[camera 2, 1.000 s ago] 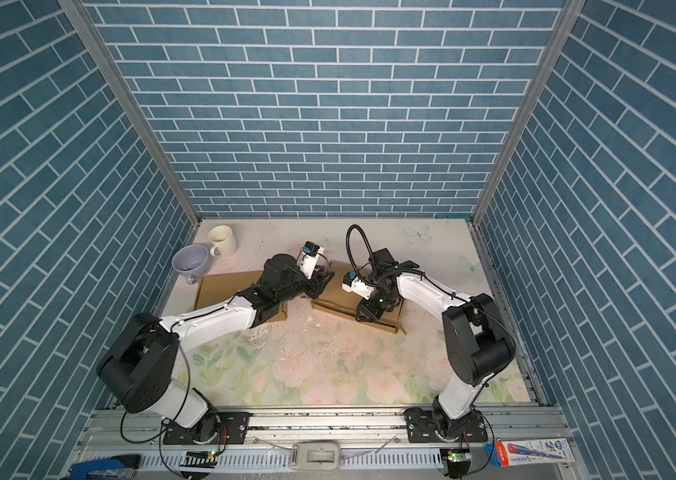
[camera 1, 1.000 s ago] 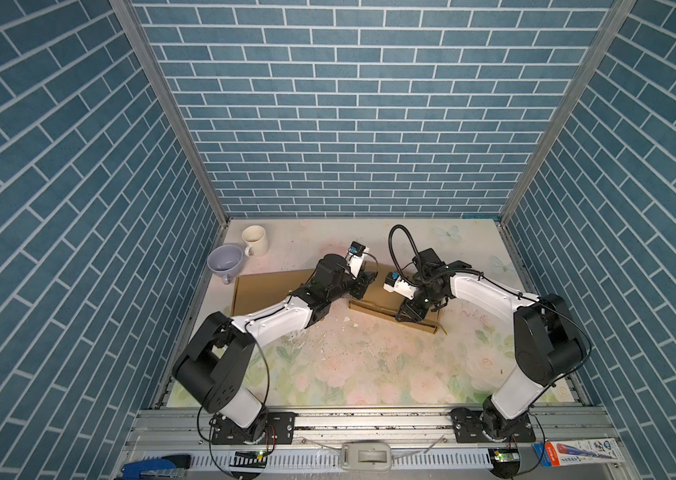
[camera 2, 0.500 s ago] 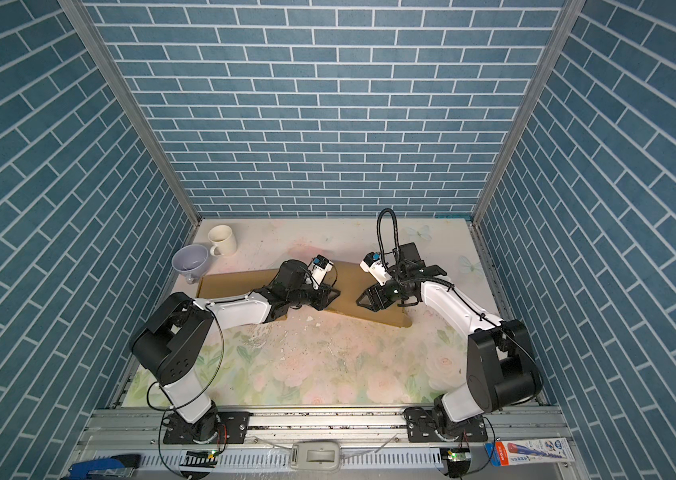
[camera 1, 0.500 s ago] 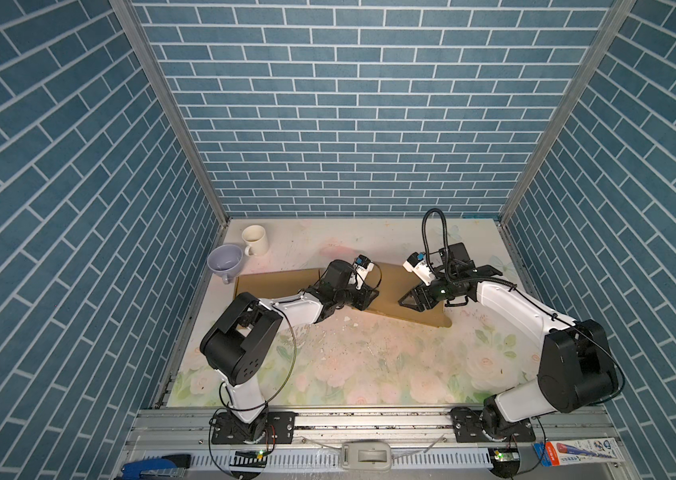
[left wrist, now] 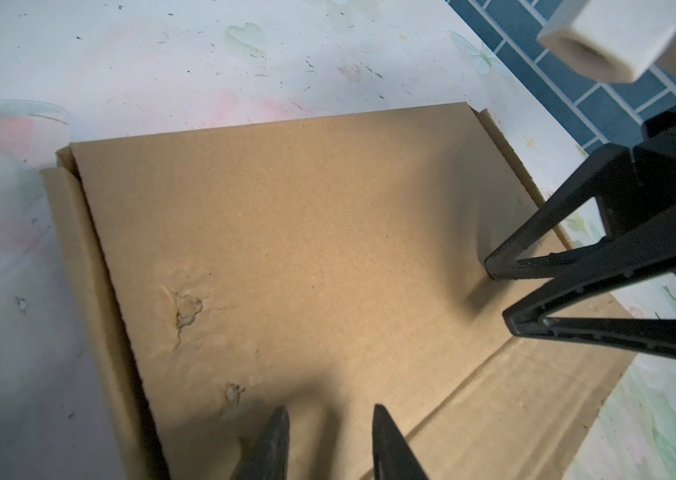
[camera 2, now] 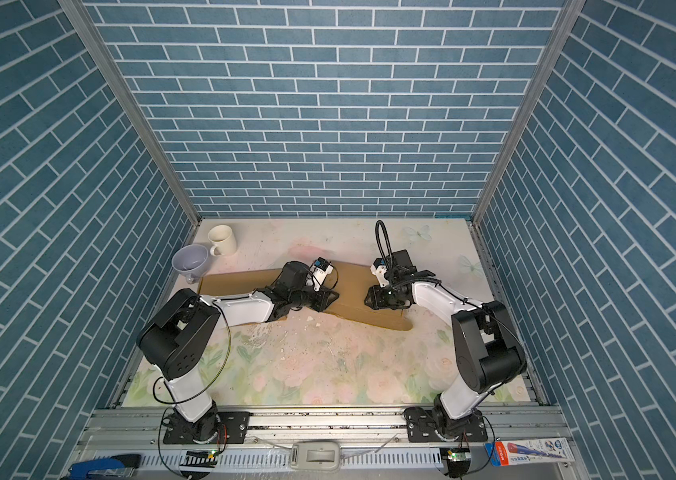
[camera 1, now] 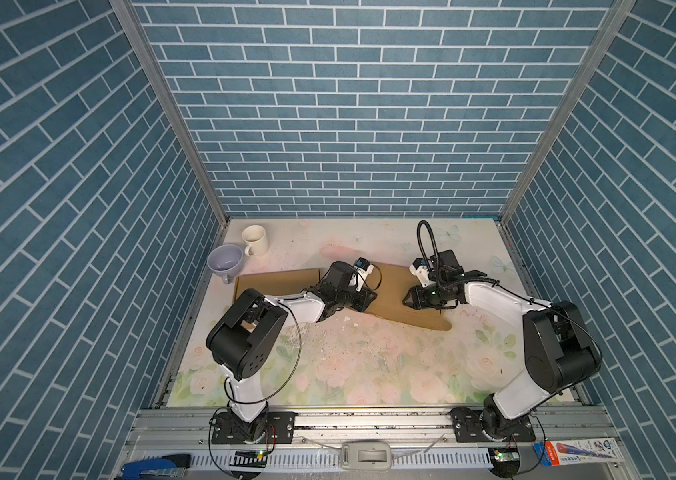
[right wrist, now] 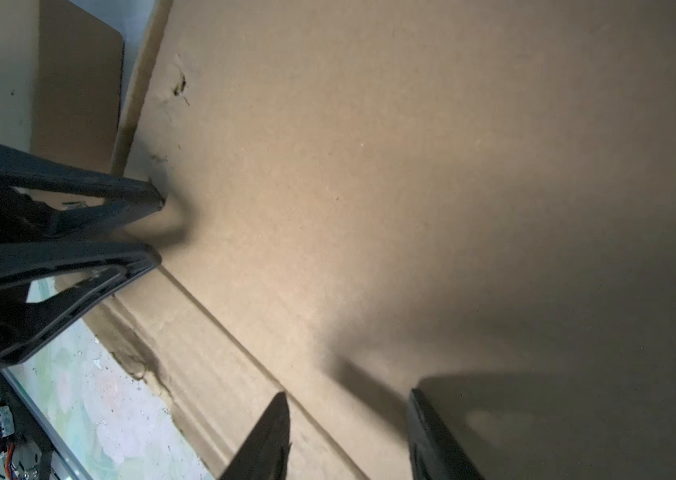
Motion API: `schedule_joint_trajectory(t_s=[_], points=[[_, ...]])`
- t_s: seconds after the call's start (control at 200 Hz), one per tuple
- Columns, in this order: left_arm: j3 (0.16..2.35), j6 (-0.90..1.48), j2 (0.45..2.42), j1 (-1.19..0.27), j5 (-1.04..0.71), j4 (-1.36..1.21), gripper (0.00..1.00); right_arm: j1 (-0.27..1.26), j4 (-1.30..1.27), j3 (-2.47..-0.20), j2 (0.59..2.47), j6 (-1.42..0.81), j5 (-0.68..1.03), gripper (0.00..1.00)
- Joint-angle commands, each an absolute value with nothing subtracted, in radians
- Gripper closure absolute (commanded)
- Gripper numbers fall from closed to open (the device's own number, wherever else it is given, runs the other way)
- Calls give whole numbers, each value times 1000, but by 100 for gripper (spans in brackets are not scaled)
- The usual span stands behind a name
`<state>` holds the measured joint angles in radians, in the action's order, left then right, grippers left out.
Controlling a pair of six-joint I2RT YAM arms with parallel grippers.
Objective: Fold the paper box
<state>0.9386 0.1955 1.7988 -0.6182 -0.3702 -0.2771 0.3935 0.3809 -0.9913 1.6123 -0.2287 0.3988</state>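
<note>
Paper box (camera 1: pixel 388 284), mid-frame in a top view, lies partly folded; looks light, stiff, creased. I'd grab an edge flap. Left gripper (left wrist: pixel 329 415), right gripper (right wrist: pixel 349 399): jaws spread, empty.

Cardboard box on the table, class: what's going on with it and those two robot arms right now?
Two robot arms are working on a cardboard box that lies partly folded, its front flap still out, on the floral table. The left gripper and right gripper face each other low over its lid, jaws apart, neither holding anything. A white mug and a lavender cup stand untouched in the far left corner.
</note>
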Motion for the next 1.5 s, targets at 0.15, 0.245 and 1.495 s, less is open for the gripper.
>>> schedule_joint_trajectory(t_s=[0.15,0.245,1.495], points=[[1002,186,1692,-566,-355,-132,57,282,405,-967,1493,-319,355,36],[1025,195,1683,-525,-358,-91,51,230,411,-940,1451,-342,371,32],[1132,372,2097,-335,-564,15,72,20,-95,-561,1552,-745,714,1]])
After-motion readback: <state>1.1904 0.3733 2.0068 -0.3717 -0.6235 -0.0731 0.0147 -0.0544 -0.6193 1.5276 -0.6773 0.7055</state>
